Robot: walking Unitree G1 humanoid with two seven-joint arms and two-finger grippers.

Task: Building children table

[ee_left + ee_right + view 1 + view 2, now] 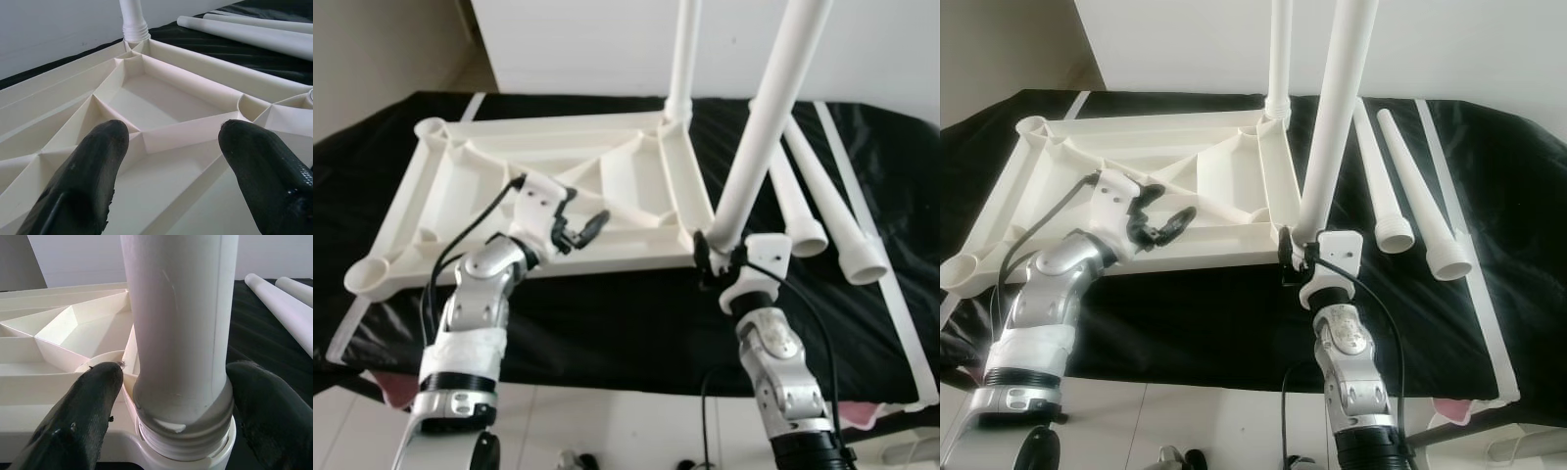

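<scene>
A white tabletop [548, 132] lies upside down on a black cloth, ribs facing up. One white leg [684, 49] stands in its far right corner socket. A second leg [766, 117] stands in the near right socket [188, 450], leaning a little right. My right gripper [715, 257] is open around the base of this leg, one black finger [93, 396] on each side. My left gripper [582, 217] hovers open just above the ribs near the tabletop's front edge, holding nothing; its fingertips [105, 147] are spread wide.
Two loose white legs [800, 201] [847, 220] lie side by side on the cloth [607, 323] to the right. Empty sockets sit at the far left [431, 127] and near left [367, 276] corners. A white wall stands close behind.
</scene>
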